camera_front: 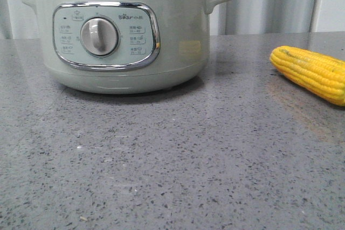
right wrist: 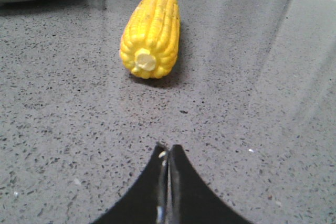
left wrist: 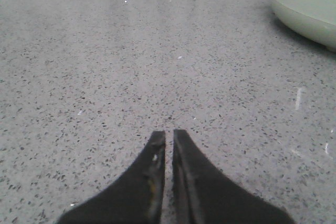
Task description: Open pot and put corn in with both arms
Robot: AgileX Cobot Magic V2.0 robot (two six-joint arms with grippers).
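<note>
Our right fingers (right wrist: 168, 153), pressed together and empty, sit nearer the bright yellow kernelled corn cob (right wrist: 151, 32), which lies on the speckled grey counter (right wrist: 252, 108) just ahead, its long axis pointing straight back at them.

low front view, two wrist close-ups

Readable only on the pot (camera_front: 121, 30), within its chrome-framed control panel (camera_front: 106, 35): brand mark "Bear" with small Chinese characters printed above the grey dial (camera_front: 99, 36); other labels ringing the dial too small to read
</note>
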